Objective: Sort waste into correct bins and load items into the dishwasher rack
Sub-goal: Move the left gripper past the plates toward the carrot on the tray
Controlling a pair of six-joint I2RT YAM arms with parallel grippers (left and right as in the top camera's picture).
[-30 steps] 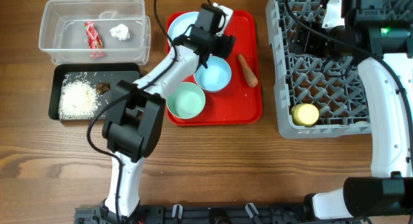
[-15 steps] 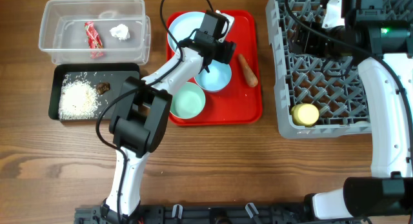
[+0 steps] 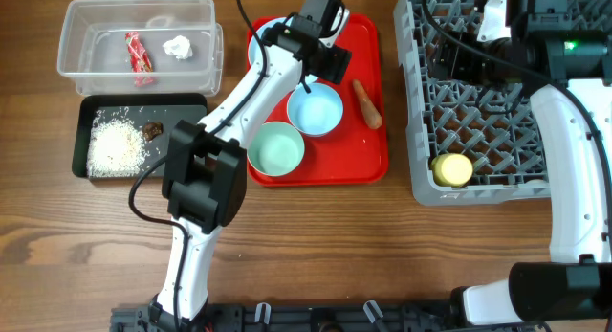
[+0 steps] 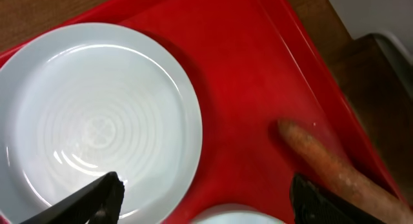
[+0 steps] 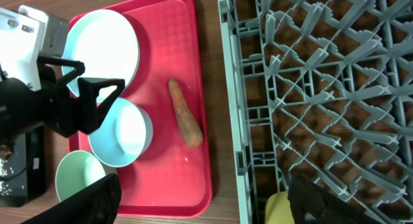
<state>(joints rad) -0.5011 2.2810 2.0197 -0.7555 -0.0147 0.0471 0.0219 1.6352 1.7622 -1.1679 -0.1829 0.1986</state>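
The left pincer (image 3: 320, 72) hangs over the flat tray (image 3: 368, 160). On this tray the plate (image 3: 266, 40) lies just left of the pincer and behind it. A bowl (image 3: 320, 112) stands just before the pincer, and a second bowl (image 3: 275, 148) further before it, to the left. The carrot piece (image 3: 367, 102) lies to its right. Well to the right stands the rack (image 3: 478, 112), with the cup (image 3: 451, 169) in its near part. Far to the left, the tub (image 3: 96, 64) holds the wrapper (image 3: 139, 56) and the tissue (image 3: 177, 48). Just before the tub, the shallow tray (image 3: 186, 107) holds the rice (image 3: 115, 145) and the scrap (image 3: 151, 130).
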